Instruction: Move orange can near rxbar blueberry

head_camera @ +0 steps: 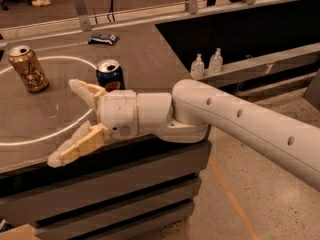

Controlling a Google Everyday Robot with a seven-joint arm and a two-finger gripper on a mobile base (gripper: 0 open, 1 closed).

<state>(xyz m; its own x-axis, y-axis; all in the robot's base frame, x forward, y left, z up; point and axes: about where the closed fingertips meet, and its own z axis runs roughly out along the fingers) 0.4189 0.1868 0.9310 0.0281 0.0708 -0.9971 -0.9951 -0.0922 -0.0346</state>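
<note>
A: What is the gripper [62, 123], hanging spread over the table's [150, 59] front edge, hiding?
B: It is covering the Pepsi can's [110, 73] base. The arm [250, 129] is running off the right edge; the rxbar blueberry's [103, 38] lettering is blurring out.

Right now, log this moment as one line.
claw: open, empty, over table front edge | orange can: upright, left, not grasped | rxbar blueberry: flat, far edge | Pepsi can: just behind claw
</note>
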